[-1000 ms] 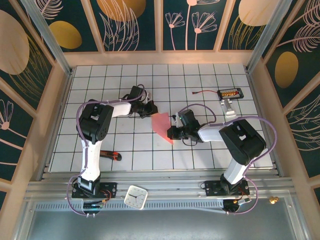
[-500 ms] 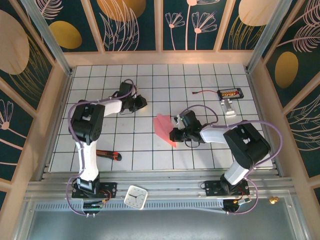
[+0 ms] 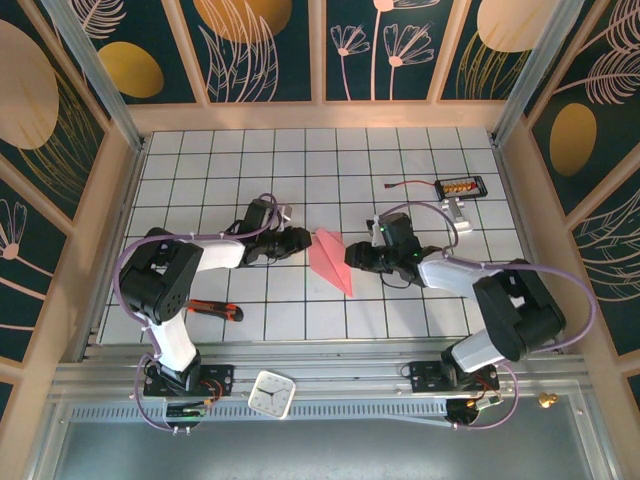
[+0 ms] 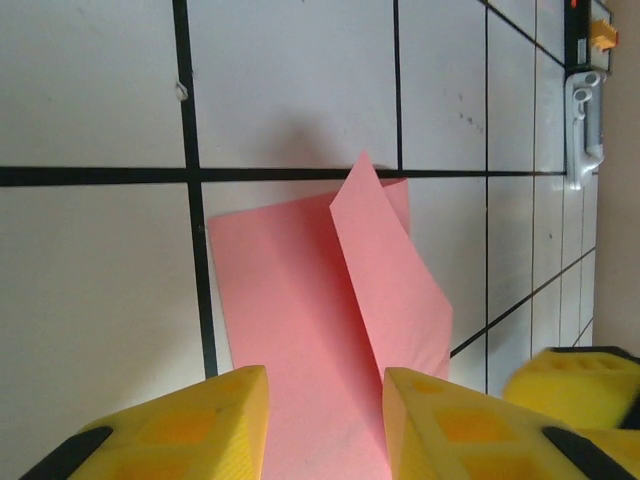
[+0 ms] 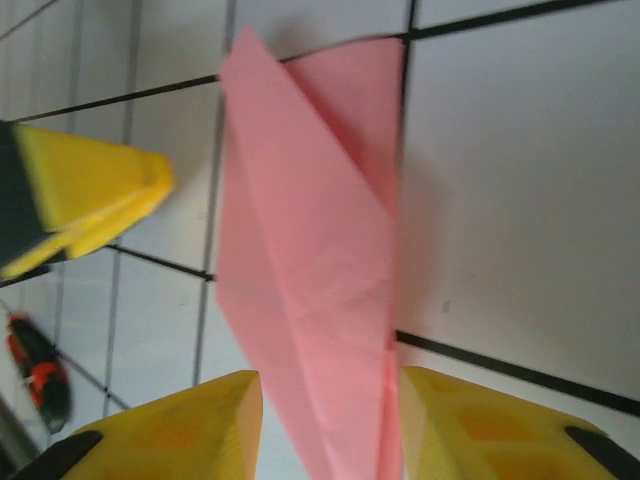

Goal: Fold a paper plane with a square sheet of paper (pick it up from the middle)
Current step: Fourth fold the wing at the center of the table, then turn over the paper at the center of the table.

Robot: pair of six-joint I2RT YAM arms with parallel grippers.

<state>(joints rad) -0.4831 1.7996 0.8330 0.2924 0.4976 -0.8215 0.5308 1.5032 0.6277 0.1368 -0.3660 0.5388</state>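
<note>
A salmon-pink folded paper plane [image 3: 330, 260] lies on the white black-gridded worktop [image 3: 400, 150], near its middle and between the two arms. Its broad tail points toward the far side and its narrow nose toward the near right. The paper is plain and unmarked, with sharp diagonal creases. In the left wrist view, one long flap [image 4: 385, 280] stands up off the flatter layer beneath, its corner rising to a point. In the right wrist view the plane [image 5: 310, 250] shows a centre fold and faint wrinkles near the nose.

The left end effector [image 3: 297, 243] sits just beside the plane's left edge, its yellow fingers [image 4: 180, 430] parted narrowly with nothing in the gap. The right end effector [image 3: 352, 257] sits at the opposite edge, its fingers [image 5: 480, 420] also parted, gripping nothing.
</note>
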